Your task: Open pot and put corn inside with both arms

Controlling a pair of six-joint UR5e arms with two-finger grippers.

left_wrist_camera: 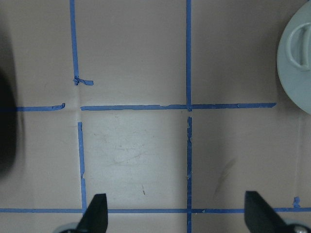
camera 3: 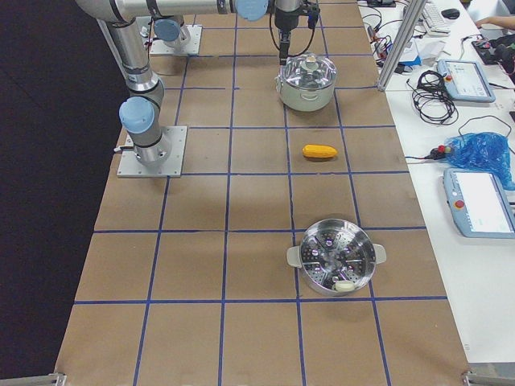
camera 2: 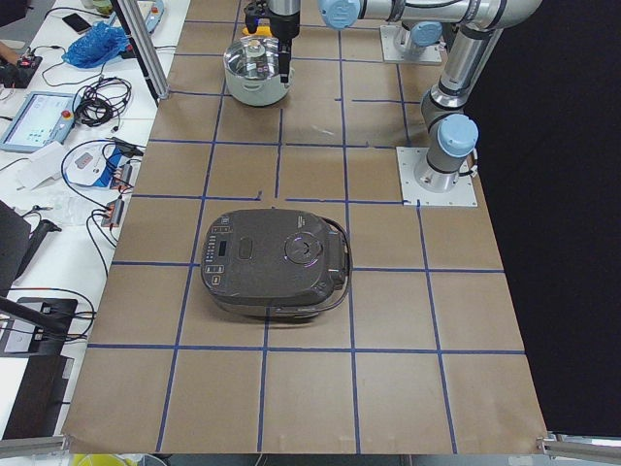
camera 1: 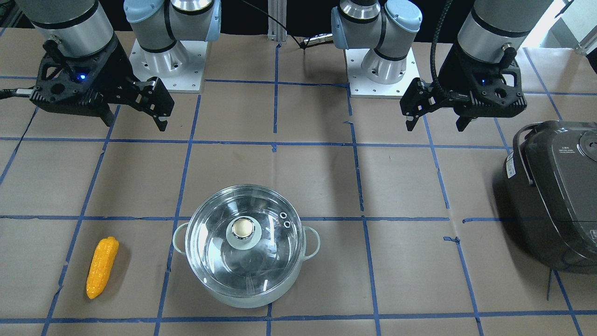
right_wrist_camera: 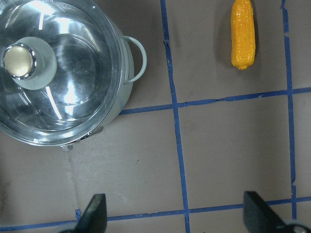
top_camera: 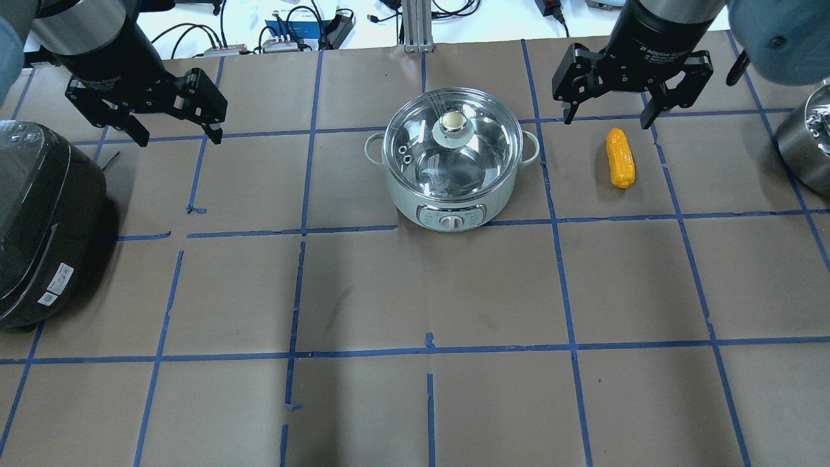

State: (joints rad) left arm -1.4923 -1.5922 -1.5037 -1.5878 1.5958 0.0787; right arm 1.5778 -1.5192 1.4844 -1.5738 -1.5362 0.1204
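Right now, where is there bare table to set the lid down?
Bare paper lies between the rice cooker and the pot, and across the wide stretch on the pot's robot side. Tighter: the pot's other flank, where the corn lies, with a steel steamer beyond it.

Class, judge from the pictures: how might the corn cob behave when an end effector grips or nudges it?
The corn looks rounded and tapered, so a nudge would probably roll it in an arc. Its glossy, bumpy surface suggests rigid plastic, likely light, perhaps slippery.
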